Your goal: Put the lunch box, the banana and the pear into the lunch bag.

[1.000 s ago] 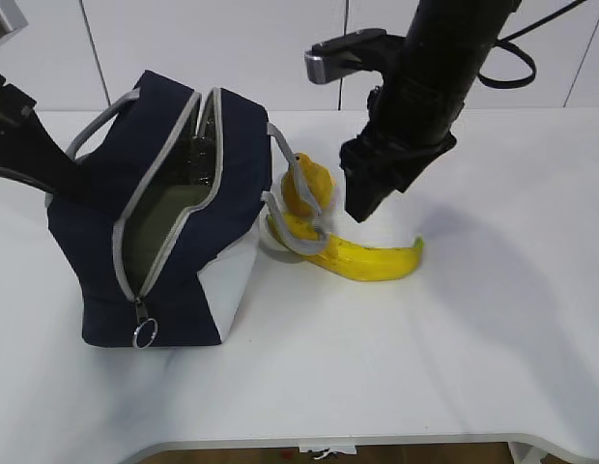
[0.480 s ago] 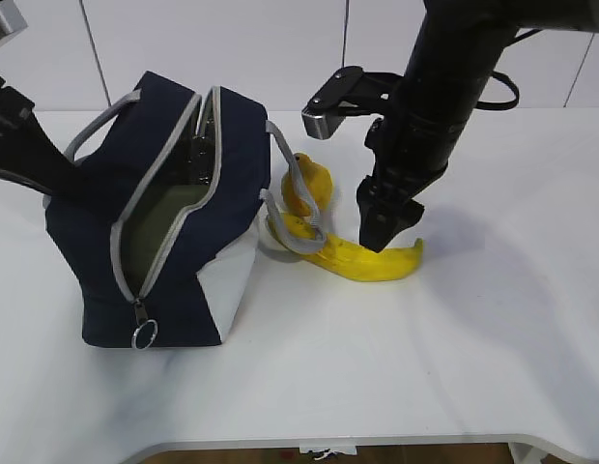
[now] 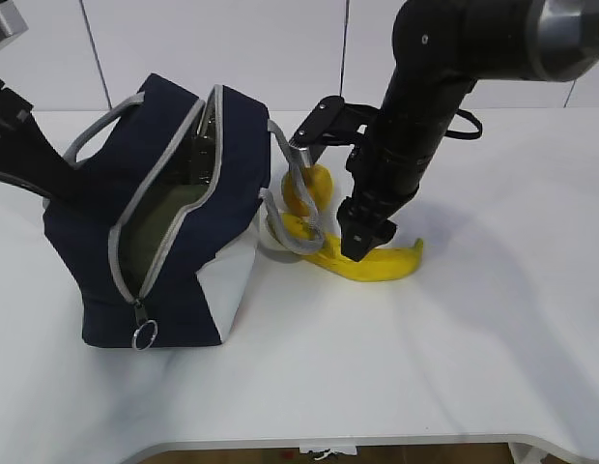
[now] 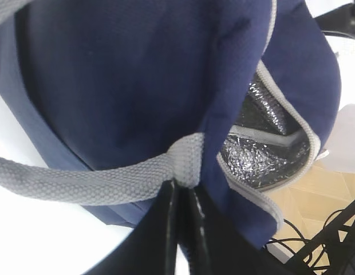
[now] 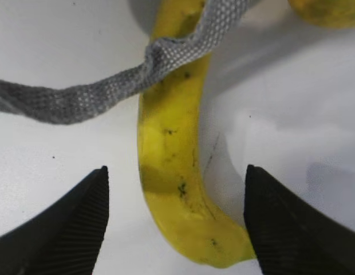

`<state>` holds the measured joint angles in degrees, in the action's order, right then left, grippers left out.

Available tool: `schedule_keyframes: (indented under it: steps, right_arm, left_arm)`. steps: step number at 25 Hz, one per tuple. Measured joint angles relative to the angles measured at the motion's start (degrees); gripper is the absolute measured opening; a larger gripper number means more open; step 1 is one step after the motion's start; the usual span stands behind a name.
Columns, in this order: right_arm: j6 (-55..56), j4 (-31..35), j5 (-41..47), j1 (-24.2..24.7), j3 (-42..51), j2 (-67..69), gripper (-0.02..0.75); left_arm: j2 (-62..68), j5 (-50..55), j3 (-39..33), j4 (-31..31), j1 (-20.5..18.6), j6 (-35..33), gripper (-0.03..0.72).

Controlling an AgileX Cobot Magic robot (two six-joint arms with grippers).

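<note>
- The right pincer hangs directly over the banana, its two ribbed black fingers spread wide to either side of the fruit and gripping nothing, apparently lined up for a pick.
- The long, curved banana, smooth yellow skin flecked brown, lies on the white worktop near its middle, just to the right of the lunch bag; one of the bag's grey webbing handles droops across the banana's near-bag end and could snag a lift.
- The plump orange-yellow pear sits just behind the banana, close against the bag's side.
- The navy fabric bag stands toward the worktop's left edge with its grey zipper undone, olive lining showing in the mouth and a round metal pull ring at the front.
- The left pincer is closed, its dark fingers pinched together at the bag's edge beside the other woven handle, seemingly to hold the mouth open.
- Crinkled silver lining shows in the left wrist view; the lunch box cannot be made out for certain.
</note>
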<state>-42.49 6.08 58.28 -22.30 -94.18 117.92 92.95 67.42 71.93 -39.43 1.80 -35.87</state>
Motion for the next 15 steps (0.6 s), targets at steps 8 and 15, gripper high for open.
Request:
schedule_keyframes:
  steps: [8, 15]
  right_arm:
    - [1.9, -1.0, -1.8, 0.0, 0.0, 3.2, 0.563]
    - [4.7, -0.9, -4.2, 0.0, 0.0, 3.6, 0.562]
  left_arm:
    - [0.0, 0.3, 0.0, 0.0, 0.0, 0.0, -0.002]
    - [0.0, 0.3, 0.0, 0.0, 0.0, 0.0, -0.002]
